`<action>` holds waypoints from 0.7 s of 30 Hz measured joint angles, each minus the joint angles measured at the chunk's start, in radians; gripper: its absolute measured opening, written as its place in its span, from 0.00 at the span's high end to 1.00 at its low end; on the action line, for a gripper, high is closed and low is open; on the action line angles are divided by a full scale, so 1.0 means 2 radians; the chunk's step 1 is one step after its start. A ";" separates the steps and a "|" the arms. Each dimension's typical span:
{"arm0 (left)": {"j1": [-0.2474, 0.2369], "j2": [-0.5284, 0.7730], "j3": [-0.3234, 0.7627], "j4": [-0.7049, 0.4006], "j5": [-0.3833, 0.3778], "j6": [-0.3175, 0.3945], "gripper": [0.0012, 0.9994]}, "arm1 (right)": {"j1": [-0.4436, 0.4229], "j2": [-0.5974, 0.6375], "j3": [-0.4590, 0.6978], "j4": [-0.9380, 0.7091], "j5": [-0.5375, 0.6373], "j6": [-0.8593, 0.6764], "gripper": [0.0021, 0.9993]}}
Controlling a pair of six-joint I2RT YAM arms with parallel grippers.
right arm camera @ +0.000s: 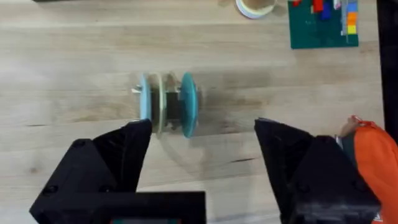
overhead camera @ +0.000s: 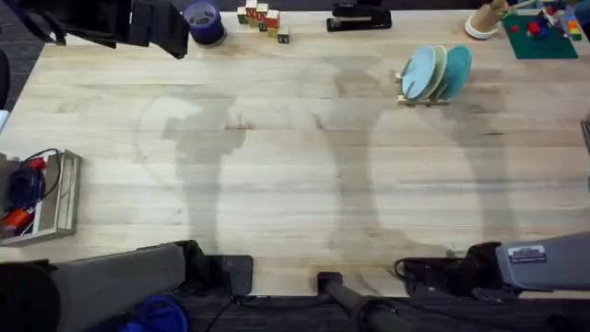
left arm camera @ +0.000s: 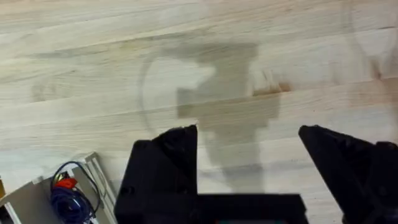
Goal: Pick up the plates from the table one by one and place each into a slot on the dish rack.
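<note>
We see left hand (left arm camera: 249, 134) released, nothing between fingers, above bare worktop (overhead camera: 277, 166). Right hand (right arm camera: 202, 134) released too, holding nothing. Farther out, far right of worktop, dish rack (overhead camera: 424, 98) carrying three plates (overhead camera: 435, 70) upright in slots: pale blue, cream, teal.

black angular tool fingers (right arm camera: 292, 162), grey arm (overhead camera: 544, 258)

A pale blue round plastic plate (overhead camera: 419, 71), a cream round plate (overhead camera: 437, 69) and a bright teal round plate (overhead camera: 456, 70) stand in the light wooden pegged dish rack (overhead camera: 422, 99) near the far right corner of the light, plank-grained wooden table (overhead camera: 277, 175). A purple cup-like container (overhead camera: 203, 22) sits at the far edge. Black gripper fingers (right arm camera: 127, 155) show in the right wrist view.
</note>
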 joint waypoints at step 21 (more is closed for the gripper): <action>0.000 0.000 0.000 0.000 0.000 0.000 0.00 | 0.010 -0.114 0.000 -0.007 -0.143 0.002 0.01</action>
